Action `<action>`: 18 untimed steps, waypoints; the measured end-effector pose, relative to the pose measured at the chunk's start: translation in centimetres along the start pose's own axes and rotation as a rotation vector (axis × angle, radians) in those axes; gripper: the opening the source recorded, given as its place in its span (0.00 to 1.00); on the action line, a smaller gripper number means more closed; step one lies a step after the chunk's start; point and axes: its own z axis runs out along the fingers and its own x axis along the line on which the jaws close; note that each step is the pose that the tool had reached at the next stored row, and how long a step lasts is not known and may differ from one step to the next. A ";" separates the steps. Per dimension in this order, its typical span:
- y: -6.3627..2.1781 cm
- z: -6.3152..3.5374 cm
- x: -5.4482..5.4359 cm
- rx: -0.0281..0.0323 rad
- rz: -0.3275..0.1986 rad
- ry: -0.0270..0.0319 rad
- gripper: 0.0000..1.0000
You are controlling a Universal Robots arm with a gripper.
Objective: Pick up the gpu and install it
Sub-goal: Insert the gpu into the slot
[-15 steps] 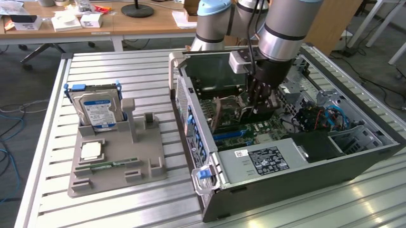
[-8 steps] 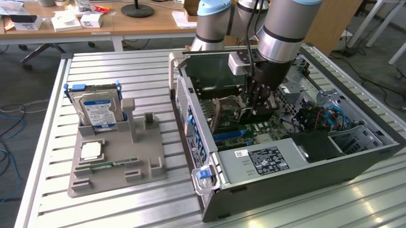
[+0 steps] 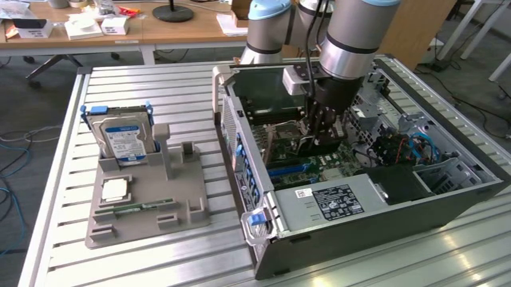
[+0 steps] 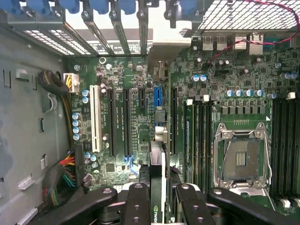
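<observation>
My gripper reaches down into the open computer case, just above the green motherboard. In the wrist view the black fingers are shut on the gpu. The gpu is a thin card seen edge-on, with a green logo near the grip. It hangs over the motherboard, in line with the short blue slot and between the long black slots and the memory slots. Whether the card's lower edge touches a slot I cannot tell.
To the exterior view's left of the case, a grey holder tray carries an upright silver hard drive and a slim green memory stick. Inside the case are the power supply, the bare processor socket and cable bundles.
</observation>
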 end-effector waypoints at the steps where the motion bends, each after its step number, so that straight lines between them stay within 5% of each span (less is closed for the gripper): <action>1: 0.00 0.00 0.0 0.0000 0.000 0.0000 0.26; 18: 0.21 1.35 0.0 0.0000 0.000 -0.0010 0.26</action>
